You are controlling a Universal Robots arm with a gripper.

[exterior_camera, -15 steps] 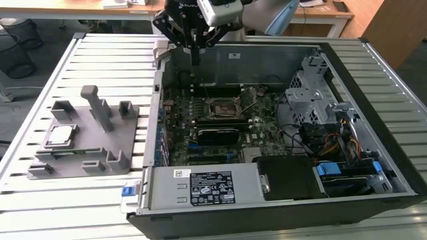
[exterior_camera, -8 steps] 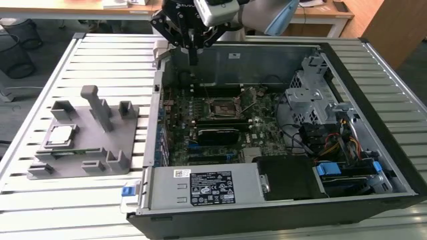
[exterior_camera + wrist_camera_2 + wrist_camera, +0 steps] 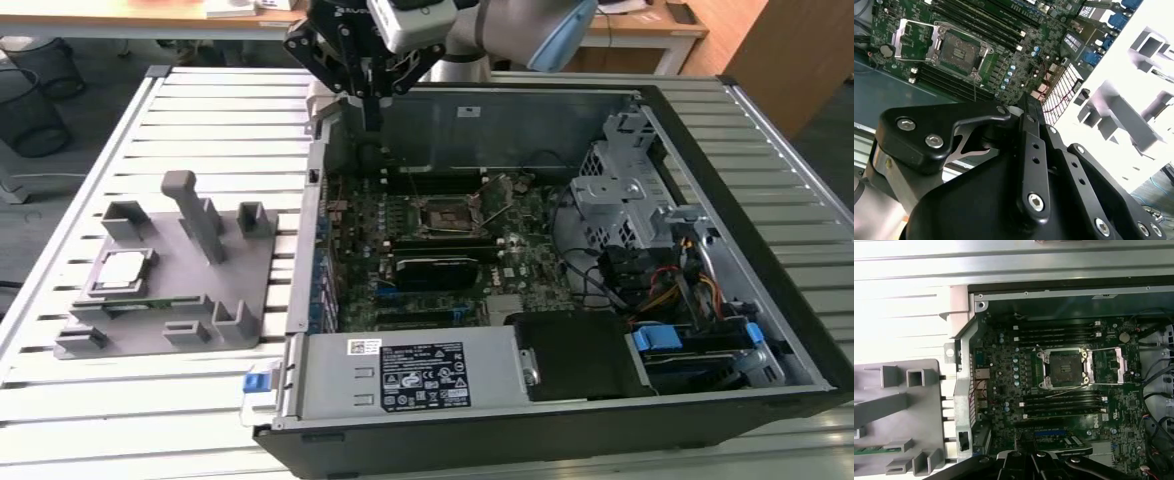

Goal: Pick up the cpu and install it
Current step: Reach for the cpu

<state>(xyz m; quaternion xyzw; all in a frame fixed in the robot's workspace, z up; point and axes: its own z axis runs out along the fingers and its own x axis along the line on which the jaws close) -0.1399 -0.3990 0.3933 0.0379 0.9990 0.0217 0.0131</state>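
Exterior view puts the cpu [image 3: 124, 268] flat in a shallow square seat on the grey plastic fixture [image 3: 200, 295], which stands near the worktop's [image 3: 214, 120] edge on the exterior view's left. The chip's top is a smooth silver square with a thin darker rim.

The claw [image 3: 371, 118] is well apart from it. It hangs over the far edge of the open computer case [image 3: 534, 445], at the case's far corner on the fixture's side. Its black fingers are pressed together into one narrow tip and carry nothing.

The worktop is pale ribbed metal, with slats running across it. The fixture is matte and blocky, with upright posts and open slots. The case has a black shell with grey sheet metal inside. On its floor lies a green motherboard [image 3: 441, 250], crowded with small parts.

At the board's middle, in both wrist views, sits the square socket [image 3: 1066, 369]. Its bright metal load plate [image 3: 1114, 365] is swung open just beside it, and a thin wire lever [image 3: 1069, 390] runs along one side.
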